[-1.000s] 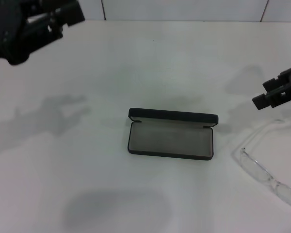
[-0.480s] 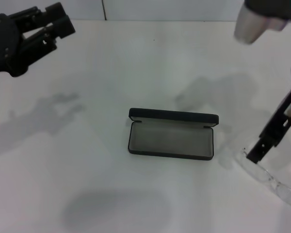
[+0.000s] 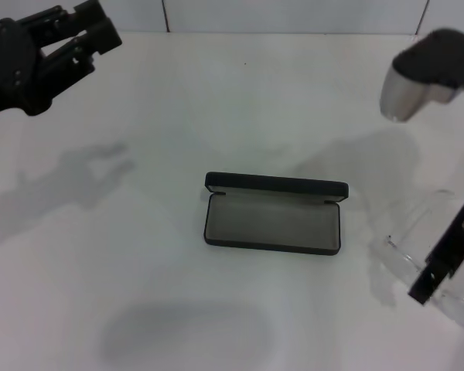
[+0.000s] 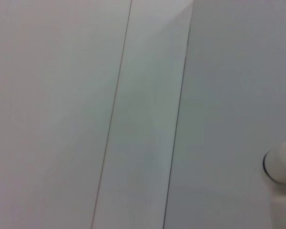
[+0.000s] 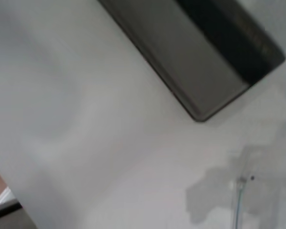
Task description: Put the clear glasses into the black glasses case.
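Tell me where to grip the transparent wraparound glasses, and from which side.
The transparent wraparound glasses lie flat on the white table, to the right of the open black rectangular case. Probably best: come straight down with the right pincer, already above them, and close across the front frame near its middle. The thin temples would likely flex or slip.
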Tool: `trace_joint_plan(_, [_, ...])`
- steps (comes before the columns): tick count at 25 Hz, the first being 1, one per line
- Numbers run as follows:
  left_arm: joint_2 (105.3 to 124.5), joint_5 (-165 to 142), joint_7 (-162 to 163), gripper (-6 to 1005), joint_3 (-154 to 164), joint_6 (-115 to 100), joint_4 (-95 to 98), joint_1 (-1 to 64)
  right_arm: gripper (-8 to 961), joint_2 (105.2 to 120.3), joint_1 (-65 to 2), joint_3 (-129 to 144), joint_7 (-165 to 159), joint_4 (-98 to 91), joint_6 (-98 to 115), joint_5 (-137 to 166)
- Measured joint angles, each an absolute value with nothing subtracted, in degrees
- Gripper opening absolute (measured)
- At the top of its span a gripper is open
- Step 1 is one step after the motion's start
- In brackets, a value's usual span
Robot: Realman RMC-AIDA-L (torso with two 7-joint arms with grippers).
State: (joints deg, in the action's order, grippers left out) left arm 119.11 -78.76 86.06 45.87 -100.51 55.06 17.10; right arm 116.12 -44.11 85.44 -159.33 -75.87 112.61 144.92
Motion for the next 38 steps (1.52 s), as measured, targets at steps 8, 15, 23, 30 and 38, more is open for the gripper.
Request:
trace_joint_plan(8, [119.15, -78.6, 86.4, 299, 45.9, -100.5, 54.7, 17.9, 593, 115.98, -41.9, 90.3, -159.2, -75.0, 108.6, 145.6])
trace_joint_plan(15, [119.31, -78.3, 87.1, 291, 45.9, -100.5, 54.6, 18.0, 555, 115.9, -41.3, 91.0, -158.8, -74.3, 107.5, 145.7])
trace_joint_plan(23, [119.44, -78.2, 87.2, 282, 45.9, -100.5, 54.4, 17.8, 415, 115.74, -41.1, 91.1, -158.1, -73.4, 106.7, 145.9])
trace_joint_plan(30, [119.43, -77.7, 87.2, 274, 45.8, -100.5, 53.9, 17.5, 225, 115.68, -40.1, 91.5, -156.7, -74.5, 106.6, 146.1])
trace_joint_plan(38, [119.46, -77.6, 87.3, 265, 45.8, -100.5, 53.9, 17.5, 94, 115.53, -38.9, 90.9, -154.0, -75.4, 106.4, 147.4])
